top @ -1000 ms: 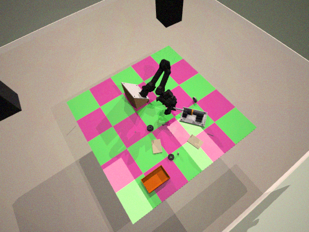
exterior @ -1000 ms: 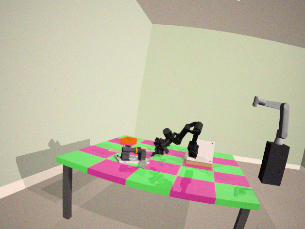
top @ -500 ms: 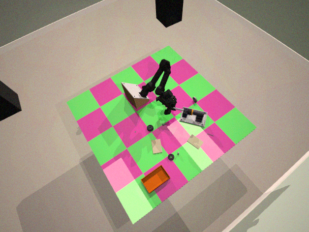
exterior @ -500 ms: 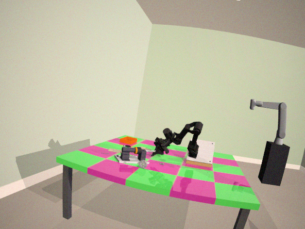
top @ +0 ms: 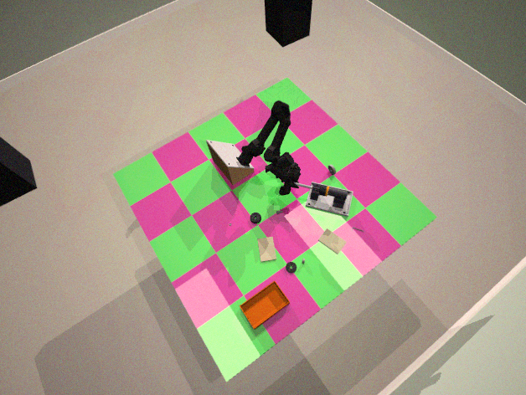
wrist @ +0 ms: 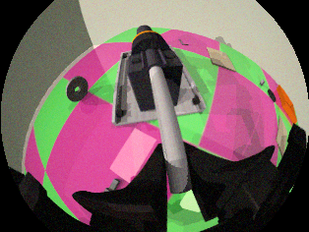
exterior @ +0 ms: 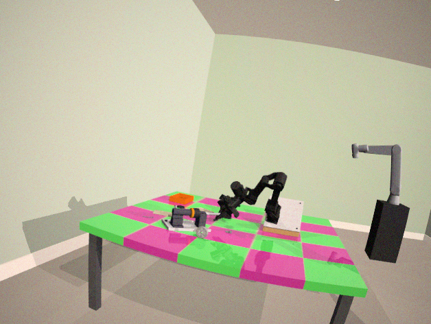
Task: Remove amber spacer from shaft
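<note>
The grey shaft (top: 303, 185) (exterior: 213, 213) (wrist: 166, 115) sticks out of a dark two-block housing (top: 339, 200) (exterior: 176, 219) on a pale base plate (top: 309, 207) (wrist: 116, 110). The amber spacer (top: 327, 190) (exterior: 192, 213) (wrist: 146, 33) is up on the assembly between the blocks, with dark cylindrical parts beside it. It shows as a thin band and is not on the table. My gripper (top: 293, 185) (exterior: 218, 217) (wrist: 169, 146) is shut on the free end of the shaft, a short way from the nearer block. The shaft inside the housing is hidden.
A tilted white board (top: 229, 155) (exterior: 285, 215) stands by the arm's base. A dark disc (top: 332, 170) (exterior: 200, 232) (wrist: 80, 88) is near the housing. Two dark wheels (top: 255, 218) (top: 291, 267), two beige cards (top: 266, 248) (top: 332, 240) and an orange tray (top: 264, 305) lie farther off.
</note>
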